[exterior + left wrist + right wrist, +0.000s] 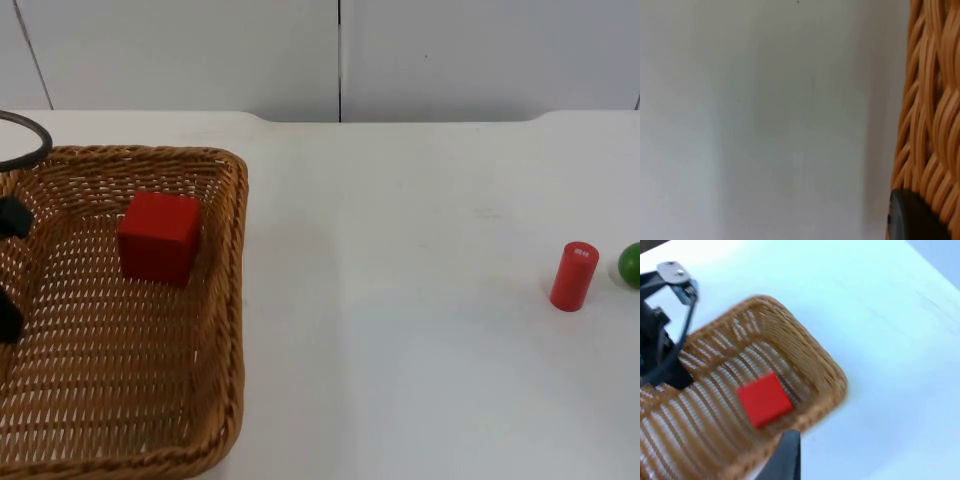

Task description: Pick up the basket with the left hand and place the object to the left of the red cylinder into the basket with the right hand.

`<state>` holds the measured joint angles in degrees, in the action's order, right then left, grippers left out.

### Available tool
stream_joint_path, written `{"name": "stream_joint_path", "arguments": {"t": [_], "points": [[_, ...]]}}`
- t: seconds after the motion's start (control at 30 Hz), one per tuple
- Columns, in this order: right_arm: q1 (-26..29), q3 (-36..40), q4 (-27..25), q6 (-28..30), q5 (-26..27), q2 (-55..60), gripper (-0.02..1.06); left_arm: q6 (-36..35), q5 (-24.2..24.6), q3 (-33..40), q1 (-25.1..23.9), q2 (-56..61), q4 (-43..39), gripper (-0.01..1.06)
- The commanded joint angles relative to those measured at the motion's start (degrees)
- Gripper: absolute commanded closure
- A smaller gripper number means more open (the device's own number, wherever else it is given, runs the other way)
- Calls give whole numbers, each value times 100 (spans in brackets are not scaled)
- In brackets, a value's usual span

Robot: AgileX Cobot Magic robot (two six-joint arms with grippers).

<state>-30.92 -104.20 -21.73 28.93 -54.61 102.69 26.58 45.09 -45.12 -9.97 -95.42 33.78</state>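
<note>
Red cube [158,238] lies inside the wicker basket [228,300], toward the basket's 1 o'clock corner, near the far and right walls; it rests on the woven floor. Right wrist view confirms it: cube [764,399] on the basket's weave, close to a rounded corner of the rim [832,375].

Basket sits at 8 o'clock of the top view.

Left hand [8,270] at the basket's 9 o'clock wall, one black finger inside the rim, the other outside; left wrist view has one black fingertip [912,217] pressed against the weave [930,125]. Reads as clamped on the basket wall.

Right hand [785,460] is above the basket's near edge; finger state cannot be told.

Red cylinder [574,277] stands upright at 3 o'clock on the white surface [400,300], well apart from the basket. Green ball [631,264] just beside it, at its 3 o'clock.
</note>
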Motion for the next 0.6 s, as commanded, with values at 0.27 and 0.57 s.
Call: {"name": "stream_joint_path", "arguments": {"t": [0.27,0.57], "points": [[637,3200,187,-465,1172,-2674,17,17,24,19,-12,60,243,105],[649,4874,1815,-1980,1641,-4364,17,17,-49,19,-12,60,274,105]]}}
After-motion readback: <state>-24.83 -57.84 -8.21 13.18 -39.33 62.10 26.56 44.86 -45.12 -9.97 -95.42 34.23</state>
